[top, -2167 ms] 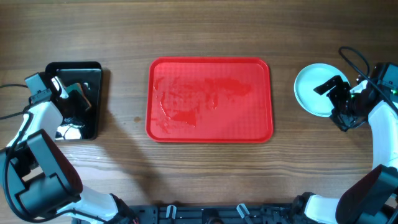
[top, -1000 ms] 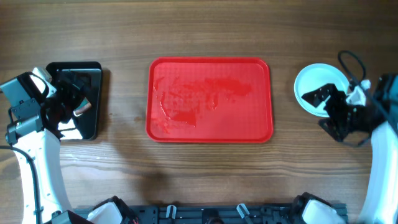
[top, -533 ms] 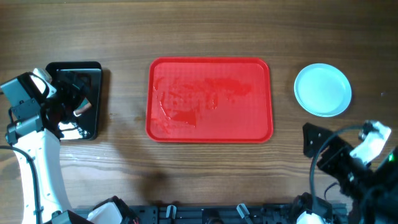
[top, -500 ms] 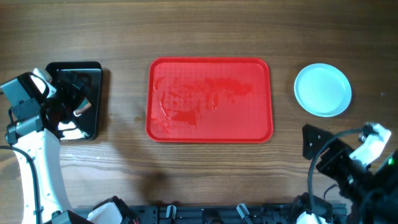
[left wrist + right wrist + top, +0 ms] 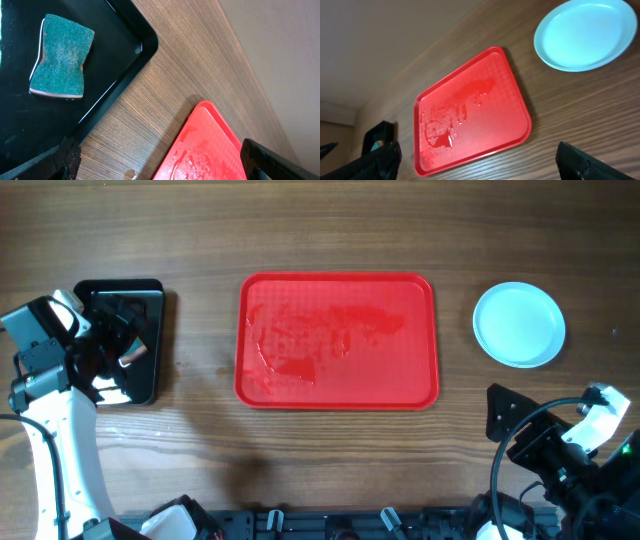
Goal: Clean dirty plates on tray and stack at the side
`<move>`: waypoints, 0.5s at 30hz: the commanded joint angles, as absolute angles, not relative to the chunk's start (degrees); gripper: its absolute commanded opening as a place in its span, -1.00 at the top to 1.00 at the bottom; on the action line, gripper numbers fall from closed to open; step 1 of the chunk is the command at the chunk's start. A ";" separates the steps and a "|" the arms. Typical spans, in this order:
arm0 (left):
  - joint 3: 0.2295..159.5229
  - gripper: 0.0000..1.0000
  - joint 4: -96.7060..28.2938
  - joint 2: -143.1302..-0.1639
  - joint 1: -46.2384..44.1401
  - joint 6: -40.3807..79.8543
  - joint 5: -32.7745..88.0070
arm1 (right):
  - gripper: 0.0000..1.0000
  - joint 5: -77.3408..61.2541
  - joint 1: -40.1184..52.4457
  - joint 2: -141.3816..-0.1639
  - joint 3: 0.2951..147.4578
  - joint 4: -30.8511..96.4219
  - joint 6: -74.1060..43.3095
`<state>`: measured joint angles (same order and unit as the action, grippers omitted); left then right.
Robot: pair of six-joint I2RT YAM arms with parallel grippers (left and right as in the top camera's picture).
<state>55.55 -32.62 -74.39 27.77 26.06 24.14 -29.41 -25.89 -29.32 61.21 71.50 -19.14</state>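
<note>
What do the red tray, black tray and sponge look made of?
Red tray: probably moulded plastic, textured floor under a wet film. Black tray: likely glossy plastic; it mirrors light. Sponge: rough teal scouring layer over tan foam, visible at its edge.

The desk (image 5: 330, 220) is viewed straight down from high above by the overhead camera, with the red tray (image 5: 337, 340) centred and the whole scene taken in. The left wrist view is taken low and close from left of the tray, across the black tray (image 5: 115, 60), with only one corner of the red tray caught. The right wrist view is taken obliquely from farther off, at the tray's right, with the pale-blue plate (image 5: 585, 35) included. The red tray is shared by all three views.
</note>
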 commanded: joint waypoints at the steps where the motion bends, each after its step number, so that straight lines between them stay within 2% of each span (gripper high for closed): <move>1: 55.61 -1.00 -32.45 -73.63 27.59 26.39 25.26 | -0.99 -26.76 -24.43 -28.38 60.77 71.83 -18.00; 7: 55.61 -1.00 -32.45 -73.63 27.59 26.39 25.26 | -1.00 -26.98 -15.53 -24.43 50.35 60.95 -18.28; 15: 55.61 -1.00 -32.45 -73.63 27.59 26.37 25.26 | -0.99 -27.05 -2.98 -6.33 24.82 31.11 -27.53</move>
<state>55.55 -32.62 -74.39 27.75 26.06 24.16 -27.46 -6.31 -12.36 31.55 37.78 -23.18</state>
